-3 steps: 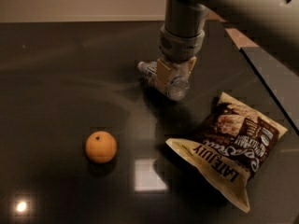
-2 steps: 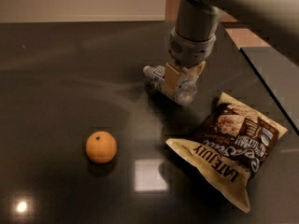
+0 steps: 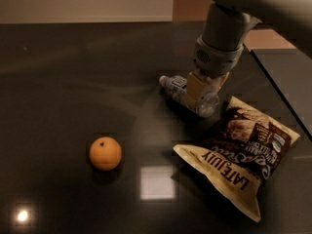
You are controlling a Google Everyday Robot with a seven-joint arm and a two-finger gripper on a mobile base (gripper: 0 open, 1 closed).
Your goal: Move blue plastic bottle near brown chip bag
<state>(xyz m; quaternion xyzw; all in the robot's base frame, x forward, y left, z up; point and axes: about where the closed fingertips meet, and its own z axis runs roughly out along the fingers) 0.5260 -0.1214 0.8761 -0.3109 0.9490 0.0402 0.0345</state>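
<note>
The blue plastic bottle (image 3: 179, 87) is seen lying on its side, clear and bluish, with the white cap pointed to the far left and a pale label near the neck. It is being released at its middle by the gripper (image 3: 205, 90), whose fingers are opening on both sides. Just right and nearer lies the brown chip bag (image 3: 239, 162). An orange (image 3: 105, 153) rests well to the left on the dark table (image 3: 73, 82).

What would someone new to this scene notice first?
The robot's tool at centre right, opening around a small clear bluish plastic bottle turned on its side. Just below and right of it lies a large crinkled brown chip bag. A round orange fruit sits alone at lower left.
</note>
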